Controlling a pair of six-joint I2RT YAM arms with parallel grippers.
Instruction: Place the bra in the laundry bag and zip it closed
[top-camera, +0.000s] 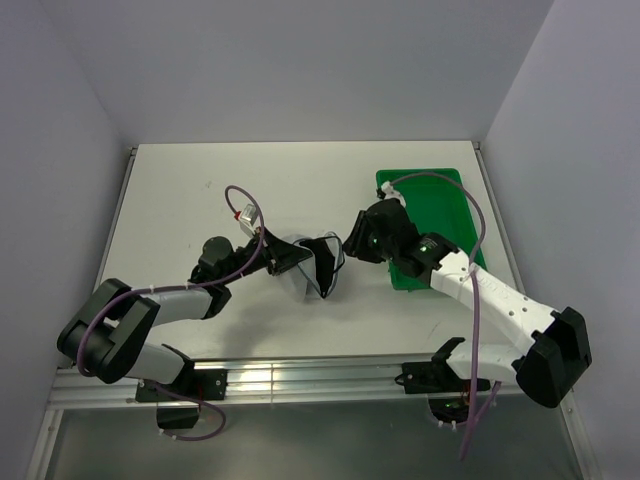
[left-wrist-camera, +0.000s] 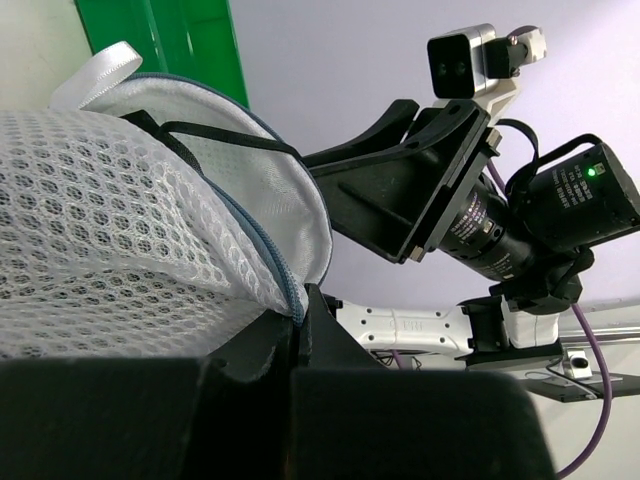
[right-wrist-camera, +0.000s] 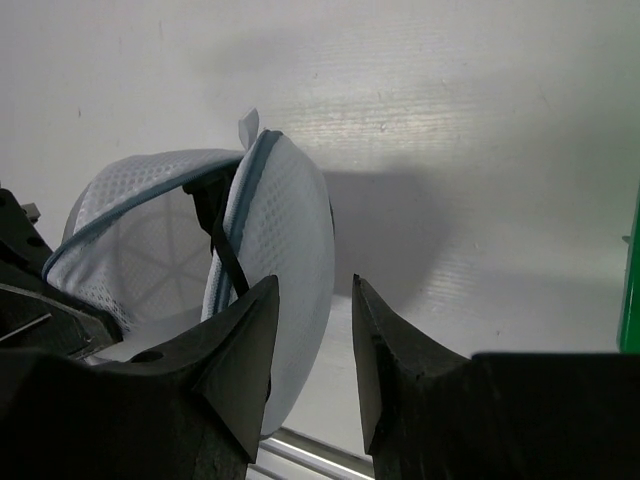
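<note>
Left jaws are clamped tight on the zipper rim of the laundry bag (left-wrist-camera: 120, 230), propping it upright on the tabletop (top-camera: 200, 190) with its mouth gaping. The bra (top-camera: 326, 265) sits partly inside that mouth, 1 thin black strap showing against the mesh. Right jaws are spread apart right next to the bag's other side, gripping nothing. Further back on the right is the green tray (top-camera: 430, 205).

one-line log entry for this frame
left gripper: shut on laundry bag rim | right gripper: open beside bag | bra: in bag | zipper: open
</note>
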